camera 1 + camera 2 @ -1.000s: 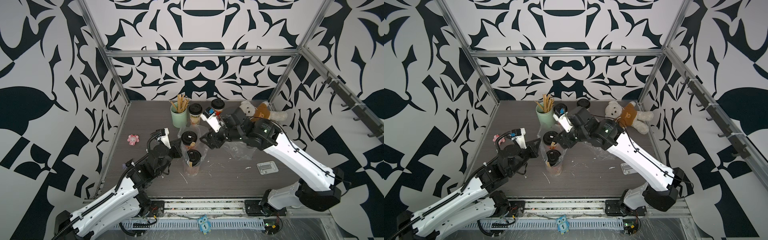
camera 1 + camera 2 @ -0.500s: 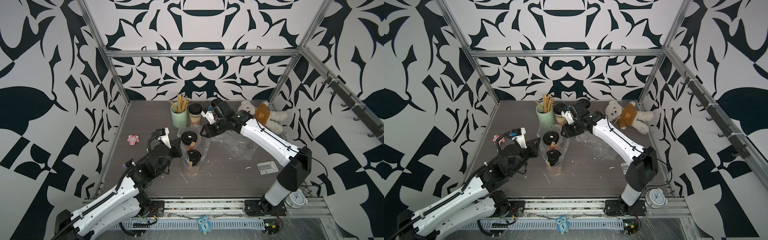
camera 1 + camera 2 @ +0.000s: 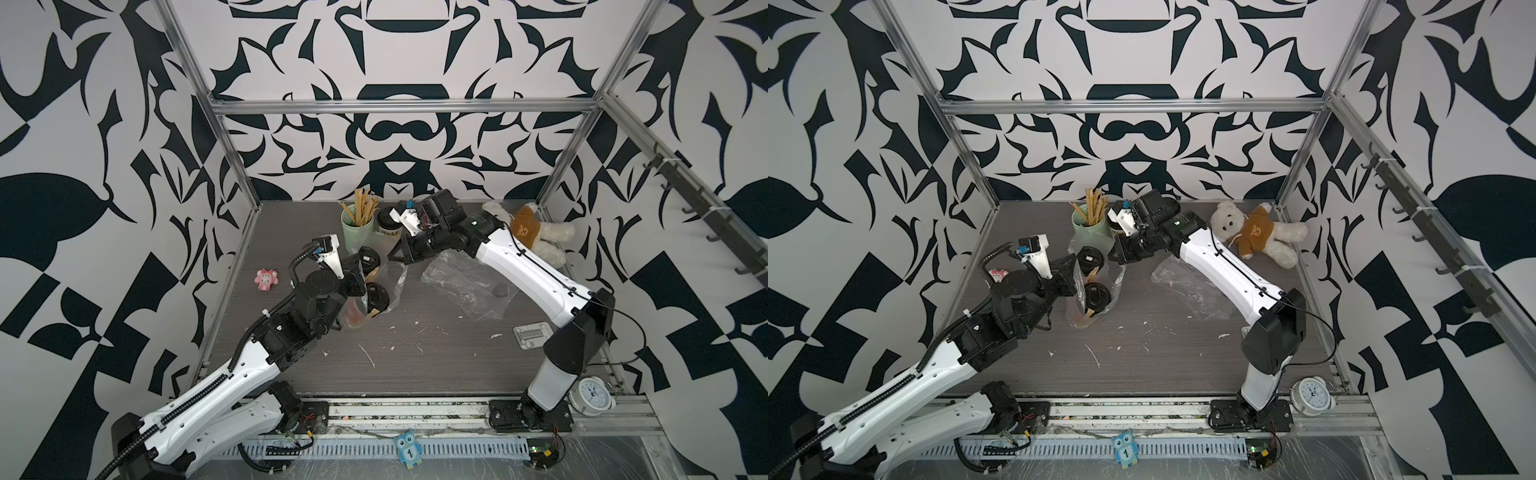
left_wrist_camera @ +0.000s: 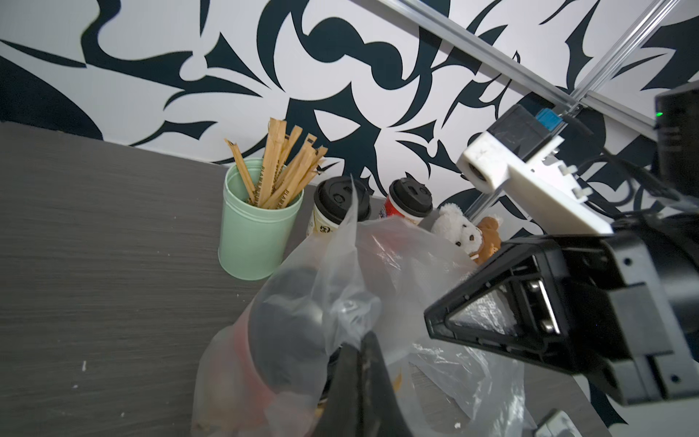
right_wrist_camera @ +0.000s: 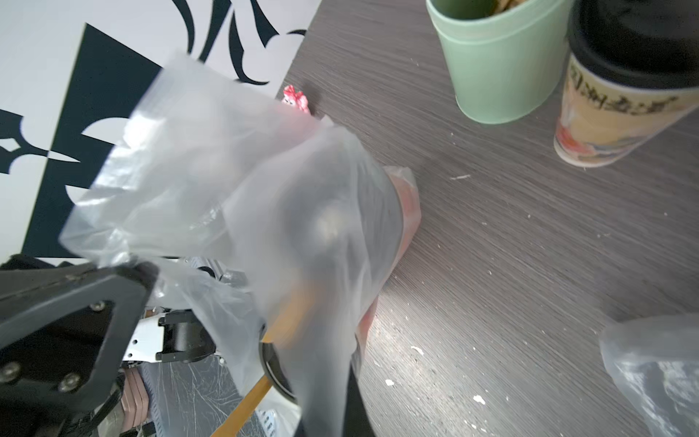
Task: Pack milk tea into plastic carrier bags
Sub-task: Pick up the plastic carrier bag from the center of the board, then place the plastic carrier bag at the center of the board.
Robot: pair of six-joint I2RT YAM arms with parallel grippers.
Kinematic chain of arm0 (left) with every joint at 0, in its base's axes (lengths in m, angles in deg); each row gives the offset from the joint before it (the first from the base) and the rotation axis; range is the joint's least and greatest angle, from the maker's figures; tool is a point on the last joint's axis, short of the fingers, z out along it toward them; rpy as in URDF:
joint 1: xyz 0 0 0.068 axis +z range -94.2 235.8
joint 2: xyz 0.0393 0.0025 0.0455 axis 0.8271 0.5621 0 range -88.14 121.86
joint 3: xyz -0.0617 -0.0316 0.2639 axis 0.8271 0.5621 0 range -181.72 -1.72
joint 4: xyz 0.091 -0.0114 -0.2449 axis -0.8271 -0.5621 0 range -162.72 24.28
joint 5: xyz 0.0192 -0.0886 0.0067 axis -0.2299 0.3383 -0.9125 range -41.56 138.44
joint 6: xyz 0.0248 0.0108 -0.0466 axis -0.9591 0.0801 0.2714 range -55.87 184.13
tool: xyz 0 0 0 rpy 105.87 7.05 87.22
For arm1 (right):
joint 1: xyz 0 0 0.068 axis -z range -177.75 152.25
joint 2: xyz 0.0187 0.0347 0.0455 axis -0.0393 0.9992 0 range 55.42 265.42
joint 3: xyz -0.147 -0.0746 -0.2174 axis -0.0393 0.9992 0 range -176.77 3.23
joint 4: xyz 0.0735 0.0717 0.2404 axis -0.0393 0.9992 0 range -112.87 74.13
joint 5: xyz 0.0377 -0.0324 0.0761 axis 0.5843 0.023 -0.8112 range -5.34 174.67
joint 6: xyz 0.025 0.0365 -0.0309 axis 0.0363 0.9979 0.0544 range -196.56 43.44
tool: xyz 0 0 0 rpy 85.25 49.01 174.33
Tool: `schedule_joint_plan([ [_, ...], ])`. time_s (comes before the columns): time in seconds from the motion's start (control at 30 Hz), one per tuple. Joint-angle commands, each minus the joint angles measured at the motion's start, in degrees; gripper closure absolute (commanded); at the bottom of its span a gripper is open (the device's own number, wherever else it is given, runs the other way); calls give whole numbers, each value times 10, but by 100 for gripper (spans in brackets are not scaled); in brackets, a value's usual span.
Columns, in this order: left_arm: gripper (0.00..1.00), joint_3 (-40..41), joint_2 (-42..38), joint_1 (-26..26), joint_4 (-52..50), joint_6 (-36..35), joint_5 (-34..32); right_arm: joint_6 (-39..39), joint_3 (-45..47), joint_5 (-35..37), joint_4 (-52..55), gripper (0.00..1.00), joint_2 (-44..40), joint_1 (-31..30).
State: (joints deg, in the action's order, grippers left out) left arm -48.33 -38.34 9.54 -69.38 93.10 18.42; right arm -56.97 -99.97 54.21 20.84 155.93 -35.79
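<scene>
My left claw (image 4: 363,378) and right claw (image 5: 329,414) are both closed, each pinching an edge of the clear plastic bag (image 3: 397,277) holding 2 lidded cups (image 3: 376,293).

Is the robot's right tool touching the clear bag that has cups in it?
Touching. In the right wrist view, the clear bag runs straight down into the shut right tool and is pinched there.

Right end effector (image 3: 395,258), wide before, now tight on carrier bag (image 3: 397,286).
</scene>
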Motion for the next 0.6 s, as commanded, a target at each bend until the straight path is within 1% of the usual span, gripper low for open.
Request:
schedule_joint_plan([
  [0.0, 100, -17, 9, 31, 1, -29, 5, 6, -52, -17, -35, 100, 8, -4],
  [0.13, 100, -17, 21, 70, 5, -27, 32, 7, -99, -26, -42, 100, 37, -4],
  [0.37, 100, -19, 48, 142, 23, -26, 83, 0, -202, -44, -11, 100, 117, -3],
  [0.57, 100, -31, 86, 183, 37, -27, 126, 1, -250, -46, -1, 100, 161, 2],
])
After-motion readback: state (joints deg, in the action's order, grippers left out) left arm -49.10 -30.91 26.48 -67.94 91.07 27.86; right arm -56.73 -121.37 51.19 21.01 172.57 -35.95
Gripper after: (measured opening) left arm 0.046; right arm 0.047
